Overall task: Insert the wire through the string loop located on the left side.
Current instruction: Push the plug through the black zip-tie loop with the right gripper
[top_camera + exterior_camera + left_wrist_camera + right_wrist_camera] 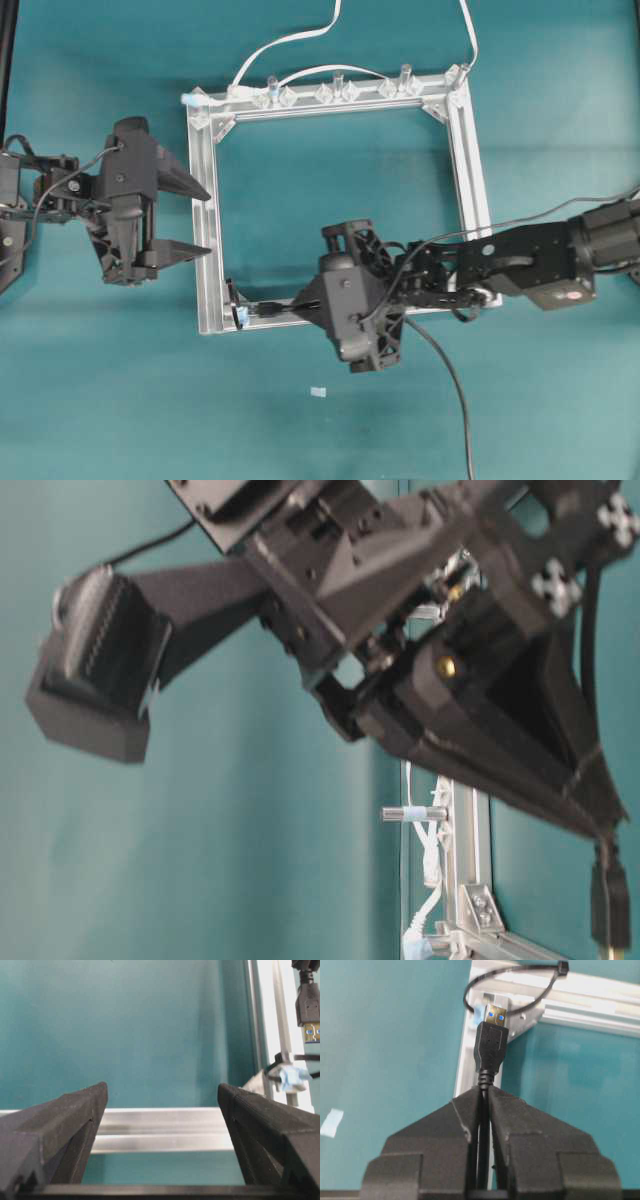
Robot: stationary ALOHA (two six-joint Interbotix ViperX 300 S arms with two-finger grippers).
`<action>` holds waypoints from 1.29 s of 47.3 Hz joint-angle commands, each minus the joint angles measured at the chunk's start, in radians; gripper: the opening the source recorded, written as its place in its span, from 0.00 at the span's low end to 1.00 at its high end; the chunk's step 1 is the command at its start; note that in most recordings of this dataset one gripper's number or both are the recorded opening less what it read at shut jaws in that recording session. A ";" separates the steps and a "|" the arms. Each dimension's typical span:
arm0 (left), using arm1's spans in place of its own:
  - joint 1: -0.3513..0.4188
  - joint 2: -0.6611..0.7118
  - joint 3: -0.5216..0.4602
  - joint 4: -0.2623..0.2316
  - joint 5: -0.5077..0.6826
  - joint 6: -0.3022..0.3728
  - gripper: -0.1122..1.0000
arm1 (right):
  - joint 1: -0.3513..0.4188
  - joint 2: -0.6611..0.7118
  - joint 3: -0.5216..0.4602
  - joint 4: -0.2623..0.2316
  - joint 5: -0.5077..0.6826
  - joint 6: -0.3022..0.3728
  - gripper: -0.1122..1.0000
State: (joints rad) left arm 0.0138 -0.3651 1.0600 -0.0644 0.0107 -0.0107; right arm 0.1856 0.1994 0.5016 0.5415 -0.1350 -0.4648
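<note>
The wire is pinched just behind its plug between the closed fingers of the right hand, its metal tip pointing straight ahead at the string loop, which arches off the corner of the aluminium frame just beyond the tip, the plug not yet through it. The rest of the black cable trails back from that hand across the teal worktop. The left hand holds nothing, its fingers spread wide beside the frame's left rail, with the loop off to its right
</note>
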 commanded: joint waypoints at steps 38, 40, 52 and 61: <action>-0.041 -0.172 0.129 0.003 0.012 -0.009 0.91 | -0.037 0.104 -0.187 -0.003 0.008 0.000 0.16; -0.041 -0.178 0.132 0.003 0.012 -0.009 0.91 | -0.038 0.107 -0.192 -0.003 0.009 0.000 0.16; -0.041 -0.190 0.146 0.003 0.012 -0.009 0.91 | -0.048 0.118 -0.213 -0.003 0.025 0.000 0.16; -0.041 -0.190 0.146 0.002 0.012 -0.009 0.91 | -0.048 0.126 -0.229 -0.003 0.025 0.000 0.16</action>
State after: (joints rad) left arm -0.0230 -0.5522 1.2149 -0.0644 0.0276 -0.0123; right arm 0.1365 0.3436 0.3053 0.5415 -0.1074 -0.4648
